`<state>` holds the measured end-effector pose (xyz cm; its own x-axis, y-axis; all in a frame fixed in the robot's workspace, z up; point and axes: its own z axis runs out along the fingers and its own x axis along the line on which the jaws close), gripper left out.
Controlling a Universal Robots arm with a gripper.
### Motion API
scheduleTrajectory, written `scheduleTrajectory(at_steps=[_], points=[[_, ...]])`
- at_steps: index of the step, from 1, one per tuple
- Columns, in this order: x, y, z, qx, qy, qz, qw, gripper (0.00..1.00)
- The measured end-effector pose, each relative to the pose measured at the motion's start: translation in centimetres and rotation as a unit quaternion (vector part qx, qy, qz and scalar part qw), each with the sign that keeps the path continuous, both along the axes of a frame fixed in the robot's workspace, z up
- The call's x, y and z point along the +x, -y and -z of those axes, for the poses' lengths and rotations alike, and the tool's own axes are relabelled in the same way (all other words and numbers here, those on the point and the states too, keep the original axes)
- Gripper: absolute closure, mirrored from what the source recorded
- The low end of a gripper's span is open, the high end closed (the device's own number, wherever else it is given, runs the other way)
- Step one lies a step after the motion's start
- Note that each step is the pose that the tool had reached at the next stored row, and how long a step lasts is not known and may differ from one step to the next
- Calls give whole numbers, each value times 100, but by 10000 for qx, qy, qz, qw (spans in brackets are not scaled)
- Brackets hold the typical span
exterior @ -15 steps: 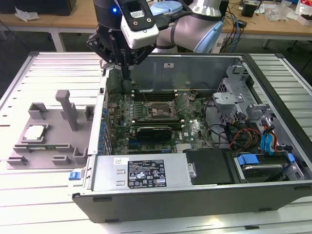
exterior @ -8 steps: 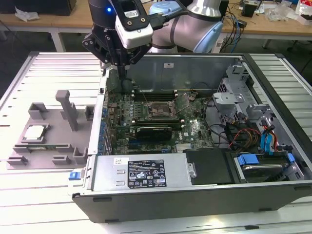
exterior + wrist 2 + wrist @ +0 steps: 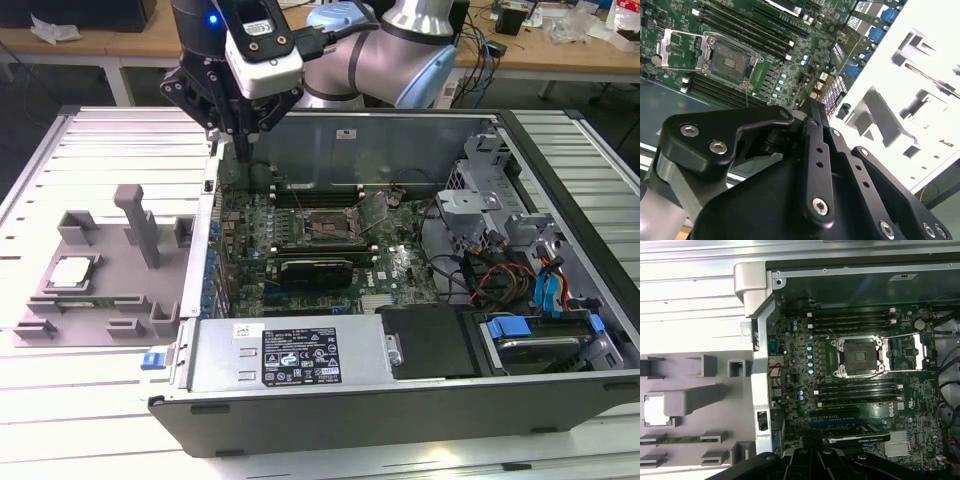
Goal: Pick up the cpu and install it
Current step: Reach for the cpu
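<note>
The cpu (image 3: 70, 272) sits in its pocket on the grey tray (image 3: 115, 278), left of the open PC case (image 3: 400, 410). The gripper (image 3: 241, 150) hangs over the case's far left wall, jaws together and holding nothing. For a clean pick I'd say it has to open, line up square over the chip and pinch the edges gently. The socket (image 3: 860, 356) looks open. In the second wrist view the tray's blown out white, so the chip's hard to make out.

The arm (image 3: 400, 45) extended toward the exterior view's left, wrist turned downward. The tool (image 3: 240, 148) hung vertically beneath it, pointing straight down.
</note>
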<state>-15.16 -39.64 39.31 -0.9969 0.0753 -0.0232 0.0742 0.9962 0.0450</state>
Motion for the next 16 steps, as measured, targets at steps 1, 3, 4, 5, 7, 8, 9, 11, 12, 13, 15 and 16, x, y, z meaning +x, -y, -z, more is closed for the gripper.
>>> scheduleTrajectory(at_steps=[1, 3, 4, 5, 7, 8, 9, 11, 12, 13, 15, 16], points=[[-8, -1, 0, 0, 0, 0, 10000, 89], [-21, -4, 0, 0, 0, 0, 10000, 89], [-29, -5, 0, 0, 0, 0, 10000, 89], [-36, -7, 0, 0, 0, 0, 10000, 89], [-67, -13, 0, 0, 0, 0, 10000, 89], [-83, -17, 0, 0, 0, 0, 10000, 89], [-91, -18, 0, 0, 0, 0, 10000, 89], [-114, -23, 0, 0, 0, 0, 10000, 89], [-125, -25, 0, 0, 0, 0, 10000, 89], [-135, -27, 0, 0, 0, 0, 10000, 89], [-157, -32, 0, 0, 0, 0, 10000, 89], [-172, -35, 0, 0, 0, 0, 10000, 89]])
